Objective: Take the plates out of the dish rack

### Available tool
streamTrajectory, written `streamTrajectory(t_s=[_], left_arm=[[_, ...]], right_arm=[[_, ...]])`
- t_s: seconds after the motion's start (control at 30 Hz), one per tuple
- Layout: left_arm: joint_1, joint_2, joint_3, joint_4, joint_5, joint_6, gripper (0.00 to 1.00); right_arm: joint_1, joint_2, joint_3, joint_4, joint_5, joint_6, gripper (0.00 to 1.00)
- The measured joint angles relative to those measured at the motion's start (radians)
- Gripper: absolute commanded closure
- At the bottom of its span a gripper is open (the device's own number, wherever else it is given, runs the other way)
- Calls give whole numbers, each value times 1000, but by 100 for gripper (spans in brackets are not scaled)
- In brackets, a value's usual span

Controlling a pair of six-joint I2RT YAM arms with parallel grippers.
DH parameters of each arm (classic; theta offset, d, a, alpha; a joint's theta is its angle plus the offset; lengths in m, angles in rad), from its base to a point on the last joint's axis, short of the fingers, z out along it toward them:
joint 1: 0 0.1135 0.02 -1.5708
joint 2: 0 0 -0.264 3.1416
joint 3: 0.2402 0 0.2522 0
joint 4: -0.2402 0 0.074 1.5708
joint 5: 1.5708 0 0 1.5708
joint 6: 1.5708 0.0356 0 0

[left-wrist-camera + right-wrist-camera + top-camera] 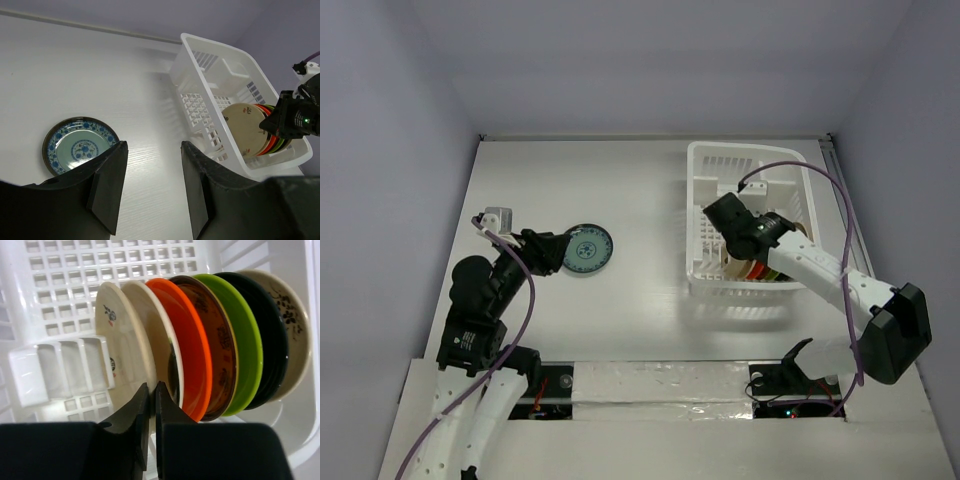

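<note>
The white dish rack (692, 200) stands at the right of the table. Several plates stand on edge in it: beige (125, 340) in front, then orange (192, 340), brown-red (217, 340), lime green (247, 340), a dark one (274, 340) and a pale patterned one (296, 320). My right gripper (152, 390) reaches into the rack and is shut on the upper rim of the front beige plate. A grey-teal plate with a blue pattern (587, 249) lies flat on the table at the left. My left gripper (152, 165) is open and empty, high above the table.
The rack's slotted walls (75, 290) and rounded rim (210, 42) close in around my right gripper. The rack's far half holds no plates. Bare white table (640, 200) lies between the flat plate and the rack. Walls enclose the table at the back and sides.
</note>
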Motion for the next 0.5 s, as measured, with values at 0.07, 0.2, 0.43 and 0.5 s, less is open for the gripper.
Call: streamTrajectory(t_s=[0.07,0.2,0.43,0.5], left_arm=[[-4,-1,0,0,0,0,57],[-4,-3,0,0,0,0,56],[-4,-6,0,0,0,0,56],[-4,-6,0,0,0,0,56]], right_arm=[[-1,5,9,-23,14,-15,100],[-2,11,30,-52,32,-30,100],[-2,-18,104,-116,71,-77,100],[-3,-27,124,-120,97,-95,100]])
